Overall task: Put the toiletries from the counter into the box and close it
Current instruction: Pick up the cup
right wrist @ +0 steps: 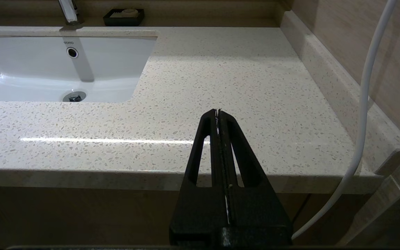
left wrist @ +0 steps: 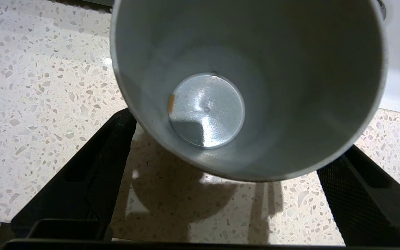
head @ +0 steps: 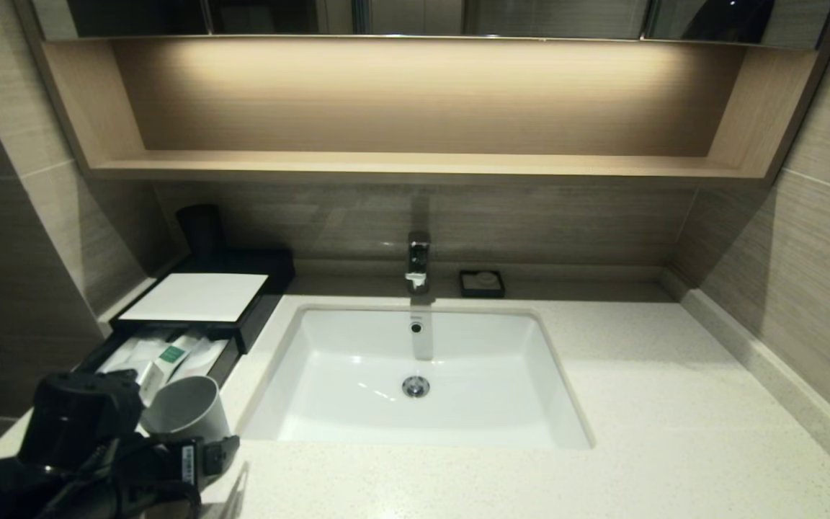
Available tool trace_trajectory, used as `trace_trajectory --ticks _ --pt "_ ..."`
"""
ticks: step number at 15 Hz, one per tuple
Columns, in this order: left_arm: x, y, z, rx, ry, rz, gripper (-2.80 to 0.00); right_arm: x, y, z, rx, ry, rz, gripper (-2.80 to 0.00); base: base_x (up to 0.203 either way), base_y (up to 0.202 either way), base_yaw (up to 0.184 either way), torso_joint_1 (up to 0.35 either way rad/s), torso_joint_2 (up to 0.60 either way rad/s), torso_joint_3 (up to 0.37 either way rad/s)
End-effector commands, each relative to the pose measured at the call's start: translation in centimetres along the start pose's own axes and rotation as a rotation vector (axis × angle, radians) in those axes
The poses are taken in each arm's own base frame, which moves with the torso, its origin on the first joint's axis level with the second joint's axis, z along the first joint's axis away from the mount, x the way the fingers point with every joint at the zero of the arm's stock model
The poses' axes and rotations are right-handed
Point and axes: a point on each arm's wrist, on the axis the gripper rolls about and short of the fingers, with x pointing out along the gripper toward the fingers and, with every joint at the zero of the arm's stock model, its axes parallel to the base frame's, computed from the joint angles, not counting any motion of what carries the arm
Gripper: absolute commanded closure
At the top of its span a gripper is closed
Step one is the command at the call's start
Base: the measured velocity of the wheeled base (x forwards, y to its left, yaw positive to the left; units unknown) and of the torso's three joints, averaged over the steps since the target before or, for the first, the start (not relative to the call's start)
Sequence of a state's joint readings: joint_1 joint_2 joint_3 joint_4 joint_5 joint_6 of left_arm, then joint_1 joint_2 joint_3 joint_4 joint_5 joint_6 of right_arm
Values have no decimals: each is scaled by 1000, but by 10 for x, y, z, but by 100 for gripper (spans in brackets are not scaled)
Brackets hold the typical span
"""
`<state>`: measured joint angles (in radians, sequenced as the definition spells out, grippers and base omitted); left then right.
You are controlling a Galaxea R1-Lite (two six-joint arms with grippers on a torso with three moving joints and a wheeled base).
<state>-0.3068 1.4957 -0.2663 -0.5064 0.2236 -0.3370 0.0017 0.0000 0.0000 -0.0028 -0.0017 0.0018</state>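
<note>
Left tool [left wrist: 221, 194] spread wide around a gray cup [head: 186, 412], low over the tabletop [head: 602, 404] just in front of the box [head: 199, 297]. Drawer pulled out, toiletries [head: 170, 357] inside, just beyond the cup. Right tool [right wrist: 218, 113] pressed together, parked at the tabletop's front edge.

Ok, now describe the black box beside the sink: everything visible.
The box is low, black and rectangular, with a flat white panel on top. It stands on the counter left of the sink, near the left wall, with a dark cylinder right behind it. Its front drawer is pulled out toward the robot and holds pale wrapped packets, one with a green label. A grey cup hides the drawer's near end.
</note>
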Motion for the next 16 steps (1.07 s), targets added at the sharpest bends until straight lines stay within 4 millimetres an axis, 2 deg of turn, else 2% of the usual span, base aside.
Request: trace_trajectory --ticks 1,16 --pt "3 -1 0 -4 -2 3 -280 0 0 0 0 1 0 0 0 0 0 0 0 0" --pt "16 -4 2 -9 -36 32 -280 0 0 0 0 0 0 0 0 0 0 0 0 0"
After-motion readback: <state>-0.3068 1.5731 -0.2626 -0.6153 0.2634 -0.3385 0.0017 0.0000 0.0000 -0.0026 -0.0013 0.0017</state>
